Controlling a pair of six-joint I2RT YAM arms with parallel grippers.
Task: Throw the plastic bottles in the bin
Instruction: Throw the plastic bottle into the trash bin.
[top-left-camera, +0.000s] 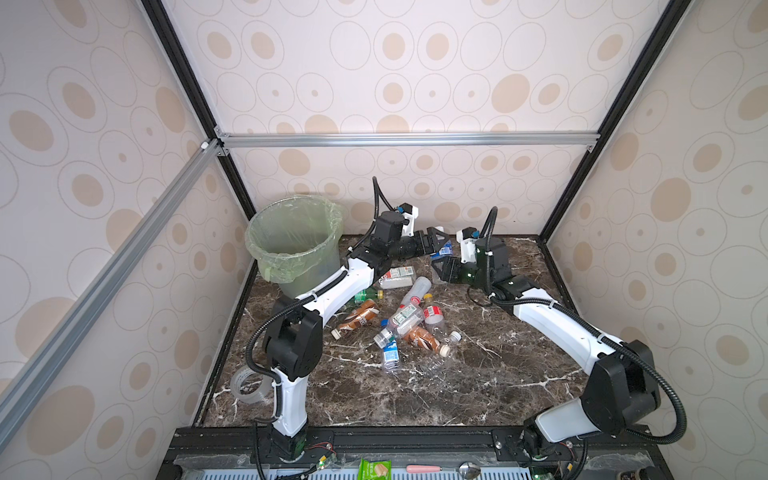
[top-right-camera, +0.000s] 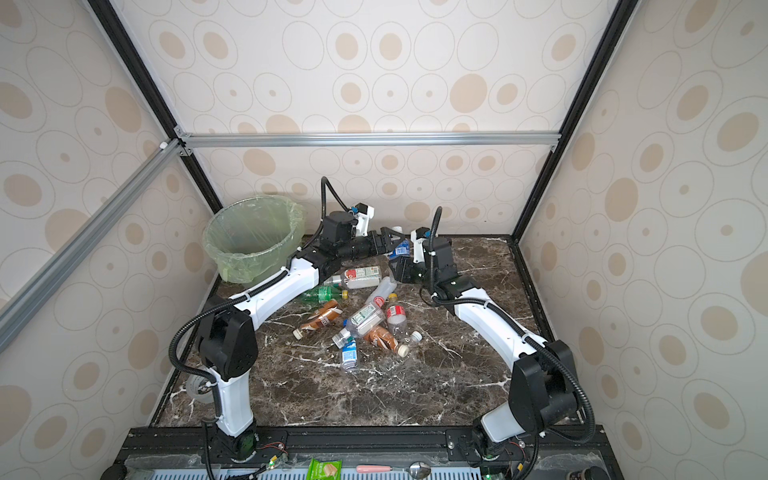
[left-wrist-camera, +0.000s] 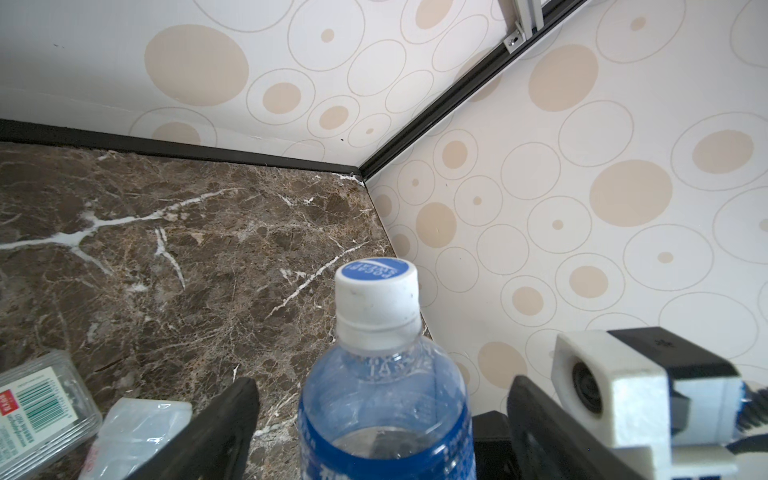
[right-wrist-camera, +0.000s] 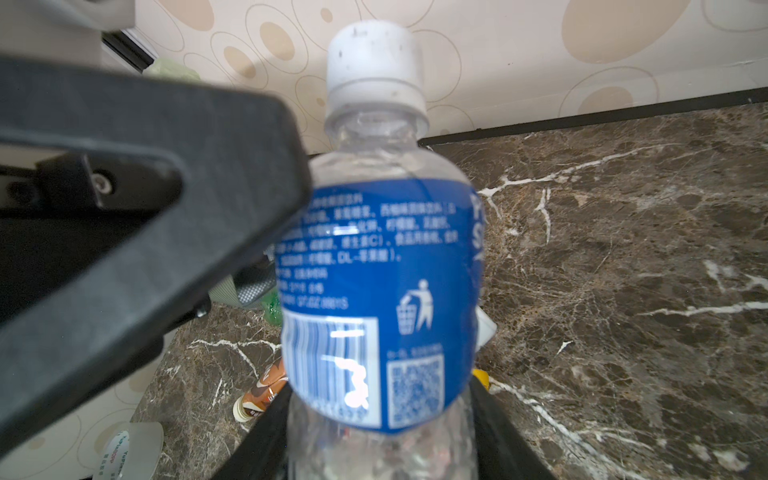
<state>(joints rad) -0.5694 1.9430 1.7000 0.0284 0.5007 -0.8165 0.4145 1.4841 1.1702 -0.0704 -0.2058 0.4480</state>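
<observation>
My right gripper (right-wrist-camera: 380, 415) is shut on the lower body of a clear plastic bottle (right-wrist-camera: 382, 257) with a blue label and white cap, holding it above the back middle of the table. My left gripper (left-wrist-camera: 382, 386) stands open around the same bottle (left-wrist-camera: 382, 395), its fingers (left-wrist-camera: 224, 424) apart from it on both sides. In both top views the two grippers (top-left-camera: 434, 239) (top-left-camera: 440, 268) meet at this bottle (top-left-camera: 445, 249). Several more bottles (top-left-camera: 407, 320) lie scattered mid-table, one of them green (top-left-camera: 365, 295). The pale-green lined bin (top-left-camera: 286, 268) (top-right-camera: 245, 266) stands at the back left.
Patterned walls and black frame posts close in the marble table (top-left-camera: 478, 386) on three sides. A tape roll (top-left-camera: 249, 384) lies at the left edge near my left arm's base. A green packet (top-left-camera: 374, 469) and a spoon (top-left-camera: 440, 469) lie on the front rail.
</observation>
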